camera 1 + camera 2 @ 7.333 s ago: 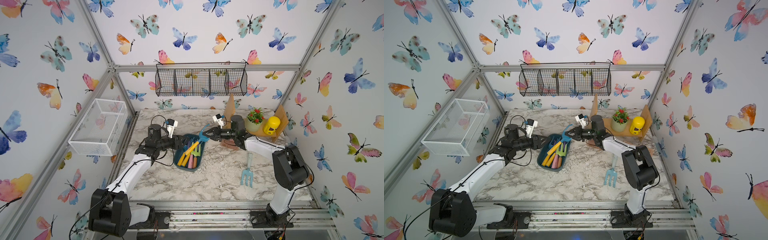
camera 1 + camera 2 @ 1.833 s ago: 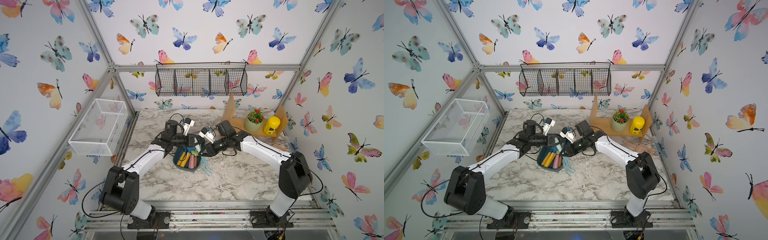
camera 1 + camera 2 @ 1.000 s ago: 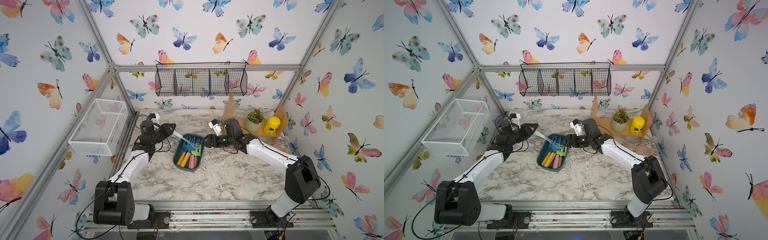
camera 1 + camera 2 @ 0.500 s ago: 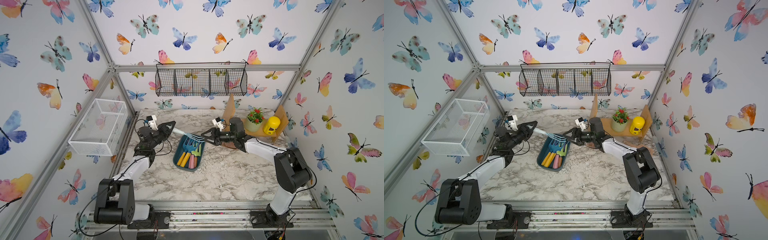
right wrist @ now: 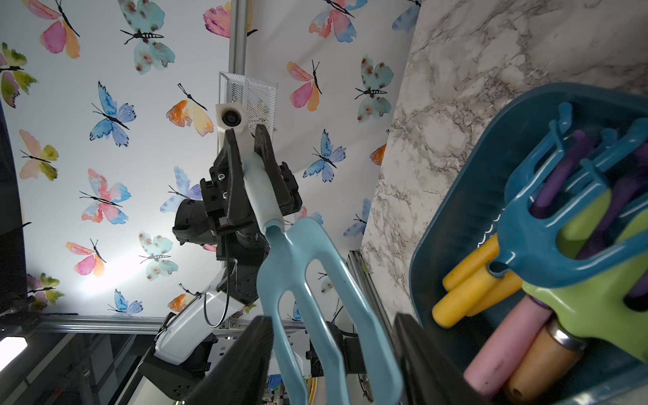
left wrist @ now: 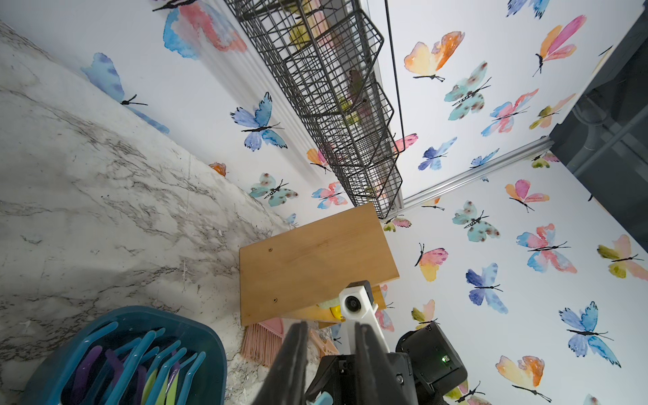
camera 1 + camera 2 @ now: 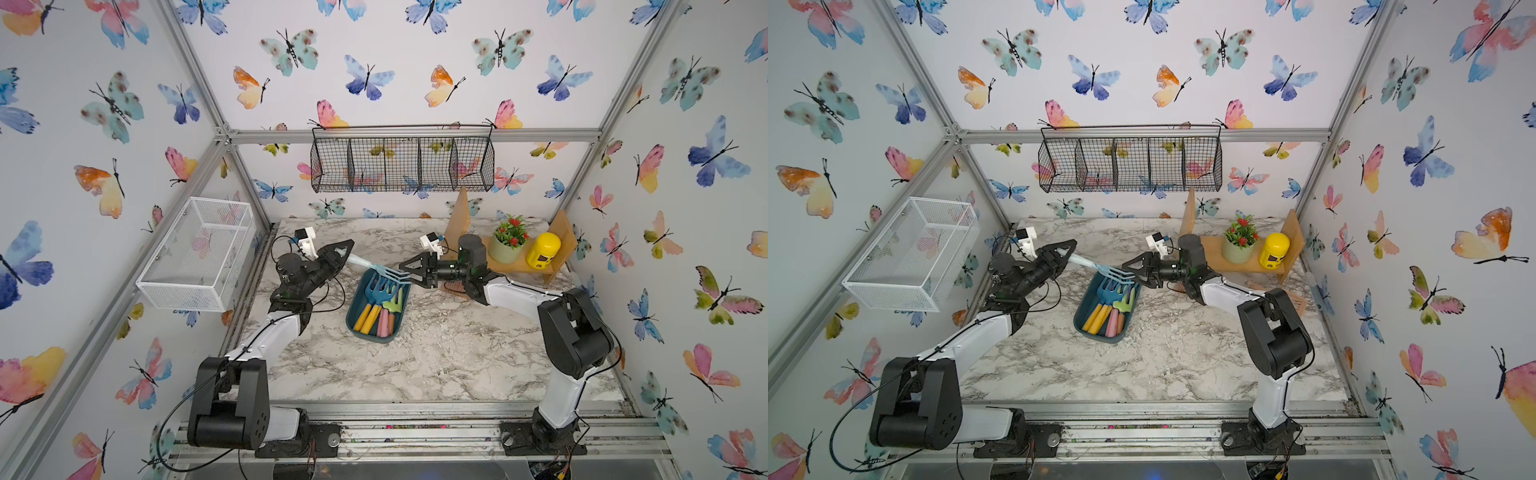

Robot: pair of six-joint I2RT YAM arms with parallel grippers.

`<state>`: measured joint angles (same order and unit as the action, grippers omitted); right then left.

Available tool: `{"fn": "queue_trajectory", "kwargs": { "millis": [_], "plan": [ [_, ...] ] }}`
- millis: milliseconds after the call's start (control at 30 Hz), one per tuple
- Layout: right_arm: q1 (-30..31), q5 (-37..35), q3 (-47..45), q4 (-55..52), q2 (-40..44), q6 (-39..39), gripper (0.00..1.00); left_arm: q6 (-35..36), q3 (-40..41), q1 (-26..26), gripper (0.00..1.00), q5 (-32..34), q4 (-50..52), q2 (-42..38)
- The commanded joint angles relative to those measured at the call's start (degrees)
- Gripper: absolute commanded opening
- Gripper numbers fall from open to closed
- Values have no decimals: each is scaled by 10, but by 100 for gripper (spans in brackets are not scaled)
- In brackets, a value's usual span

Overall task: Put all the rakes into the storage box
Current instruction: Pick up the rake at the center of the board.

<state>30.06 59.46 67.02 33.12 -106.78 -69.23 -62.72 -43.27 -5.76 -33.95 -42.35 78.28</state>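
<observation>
A marble tabletop [image 7: 436,357] is enclosed by butterfly-papered walls [image 7: 395,75]. A black wire basket [image 7: 401,166] is hung on the far wall and a white mesh basket [image 7: 199,253] on the left. The rake [image 7: 374,268] is held in the air over the far end of the storage box [image 7: 350,309], its handle clamped by the left gripper [image 7: 345,253]. Its tines are flanked by the 2 parted jaws of the right gripper [image 7: 409,272].

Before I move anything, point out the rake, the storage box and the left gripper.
rake [image 5: 291,242]: right wrist view, on the head above its tines.
storage box [image 7: 376,337]: a top view, on its near end wall.
left gripper [image 7: 344,255]: a top view, between its fingertips, at the handle.
</observation>
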Motion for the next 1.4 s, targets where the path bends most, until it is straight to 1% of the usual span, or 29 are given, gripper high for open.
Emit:
{"fn": "queue_trajectory", "kwargs": {
  "millis": [0, 33, 167, 233, 300, 333, 400, 433, 467, 567, 700, 867, 933, 967, 1100, 1233, 1367],
  "plan": [
    [11, 29, 9, 38, -11, -20, 56, 22, -12, -4, 0, -11, -23, -4],
    [12, 29, 9, 40, -11, -22, 52, 25, -15, -5, 0, -12, -22, -3],
    [13, 28, 11, 42, -12, -24, 24, 36, -19, -10, 1, -10, -16, -2],
    [13, 28, 10, 42, -11, -23, 14, 37, -17, -11, 3, -9, -15, -3],
    [13, 26, 9, 42, -10, -23, 10, 38, -15, -12, 7, -8, -14, -3],
    [13, 25, 8, 43, -9, -22, 9, 38, -13, -13, 12, -8, -14, -4],
    [13, 24, 7, 42, -7, -20, 7, 40, -11, -13, 32, -9, -11, -4],
    [13, 23, 7, 41, -6, -20, 7, 42, -10, -14, 43, -11, -8, -5],
    [13, 23, 7, 40, -5, -19, 6, 47, -11, -14, 51, -15, -4, -6],
    [13, 24, 10, 27, -4, -7, 6, 75, -16, -14, 59, -27, 34, -13],
    [12, 22, 31, -55, -2, 55, 6, 144, -21, -13, 62, -37, 121, -35],
    [6, -3, 85, -237, 9, 200, 6, 260, -31, -11, 63, -38, 262, -59],
    [-1, -13, 97, -280, 12, 229, 5, 301, -36, -6, 63, -38, 305, -63],
    [-6, -13, 96, -285, 15, 233, 5, 318, -37, -2, 63, -46, 318, -65],
    [-26, -2, 91, -293, 21, 237, 4, 347, -38, 21, 64, -77, 330, -67],
    [-37, 10, 103, -336, 27, 273, 3, 346, -32, 39, 64, -113, 305, -65],
    [-42, 22, 119, -396, 30, 319, 3, 342, -39, 41, 64, -134, 291, -50]
  ]
}}
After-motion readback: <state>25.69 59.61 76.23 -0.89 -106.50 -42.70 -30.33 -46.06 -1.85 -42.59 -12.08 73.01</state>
